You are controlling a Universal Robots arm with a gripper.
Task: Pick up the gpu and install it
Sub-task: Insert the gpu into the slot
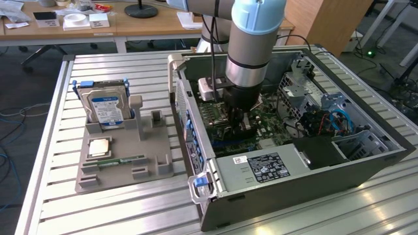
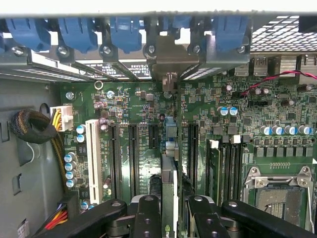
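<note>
the black two-fingered gripper pinches the thin flat dark gpu on edge, inside the open grey computer case, over the green motherboard; the grey holder tray on the slatted desk carries a silver blue-labelled hard drive.

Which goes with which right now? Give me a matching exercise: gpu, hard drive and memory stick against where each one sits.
1. gpu
2. hard drive
3. memory stick

A. standing upright in the gray holder
B. lying lengthwise, low in the gray holder
C. between the fingers of the gripper, inside the computer case

Pairs: 1-C, 2-A, 3-B
</note>
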